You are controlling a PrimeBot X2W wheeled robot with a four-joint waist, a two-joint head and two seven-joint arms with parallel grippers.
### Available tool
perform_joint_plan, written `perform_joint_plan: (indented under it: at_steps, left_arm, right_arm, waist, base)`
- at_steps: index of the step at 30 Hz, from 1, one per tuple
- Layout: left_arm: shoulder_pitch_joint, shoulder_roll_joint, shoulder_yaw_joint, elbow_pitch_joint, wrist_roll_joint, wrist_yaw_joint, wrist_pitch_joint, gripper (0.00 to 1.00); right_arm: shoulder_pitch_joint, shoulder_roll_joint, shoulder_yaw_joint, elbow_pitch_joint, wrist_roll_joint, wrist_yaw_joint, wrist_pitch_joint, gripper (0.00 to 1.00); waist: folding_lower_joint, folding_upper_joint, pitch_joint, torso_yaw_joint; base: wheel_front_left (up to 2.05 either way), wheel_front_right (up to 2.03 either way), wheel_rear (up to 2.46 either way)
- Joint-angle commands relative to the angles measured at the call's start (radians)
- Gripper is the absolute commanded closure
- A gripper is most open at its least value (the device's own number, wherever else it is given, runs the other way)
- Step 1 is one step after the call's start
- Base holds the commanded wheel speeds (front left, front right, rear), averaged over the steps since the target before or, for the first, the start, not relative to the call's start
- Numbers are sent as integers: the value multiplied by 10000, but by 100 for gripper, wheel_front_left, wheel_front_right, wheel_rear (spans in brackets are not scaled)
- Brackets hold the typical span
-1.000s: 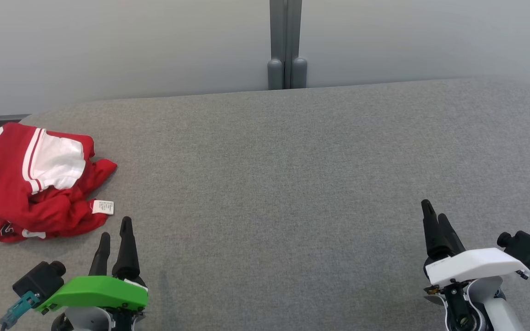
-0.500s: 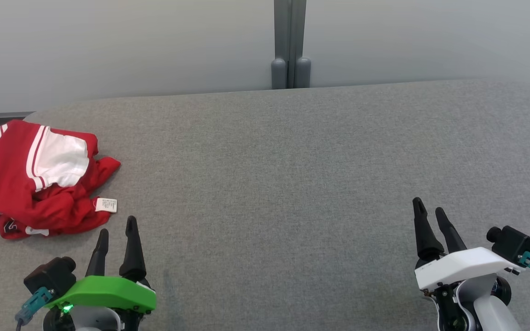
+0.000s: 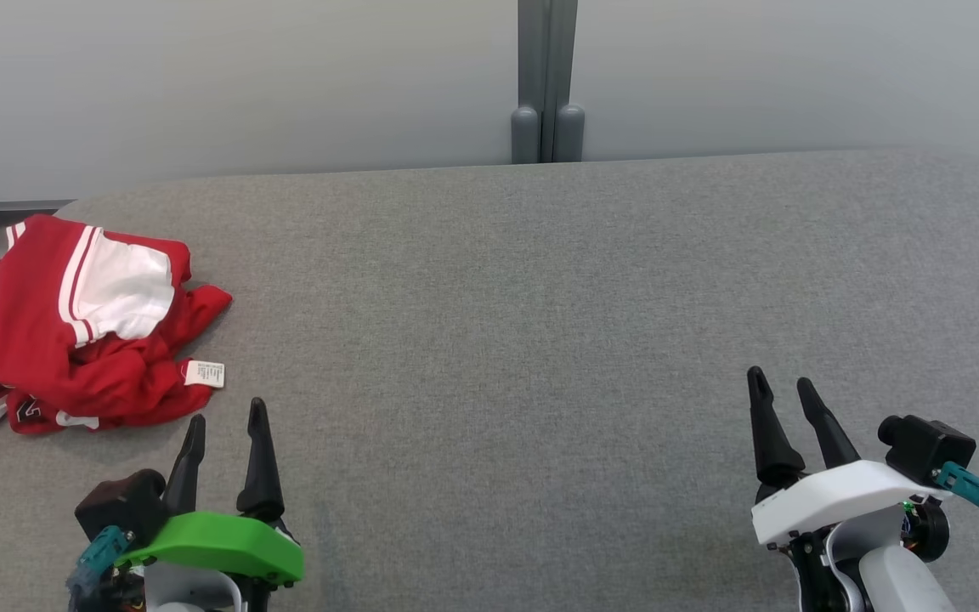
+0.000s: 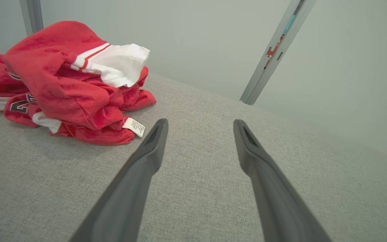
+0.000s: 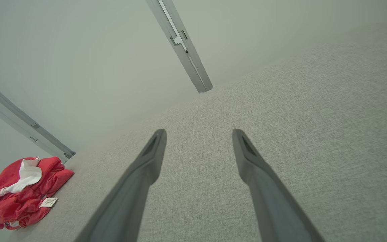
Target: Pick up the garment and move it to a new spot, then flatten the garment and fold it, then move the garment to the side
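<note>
Our left claw (image 3: 226,410), gaping empty, sits just in front of the crumpled red-and-white fabric garment (image 3: 73,340), ready for pickup; our right claw (image 3: 779,377) gapes idle.

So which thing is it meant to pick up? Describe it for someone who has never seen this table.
Start with the wide grey cloth-covered table and go to its left edge, just beyond the green-cased left gripper. There lies the garment, a crumpled heap. Its bright red cloth, white panel and small white label set it apart from the plain grey around it.
</note>
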Motion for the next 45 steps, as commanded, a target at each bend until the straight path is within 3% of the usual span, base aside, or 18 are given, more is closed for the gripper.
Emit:
perform_joint_plan:
  at_steps: [1, 14, 27, 45]
  left_arm:
    - [-134, 122, -79, -63, 382, 53, -111, 0]
    - [-129, 116, -325, 68, 1469, 92, -405, 0]
    - [-173, -59, -215, 227, 1540, -87, -672, 0]
    - [-208, -91, -329, 372, 2526, 101, -992, 0]
  right_arm:
    - [-161, -57, 21, -44, -306, 2, -85, 0]
    - [43, -66, 82, -23, -1560, 2, -183, 0]
    - [21, -69, 354, -2, -2138, 3, -475, 0]
    - [-17, -77, 526, 166, -3220, 2, -803, 0]
  waist:
    - [0, 0, -12, 20]
    - [0, 0, -76, 59]
    - [0, 0, -87, 72]
    - [0, 0, -68, 140]
  base:
    - [0, 0, 0]
    - [0, 0, 0]
    - [0, 0, 0]
    - [0, 0, 0]
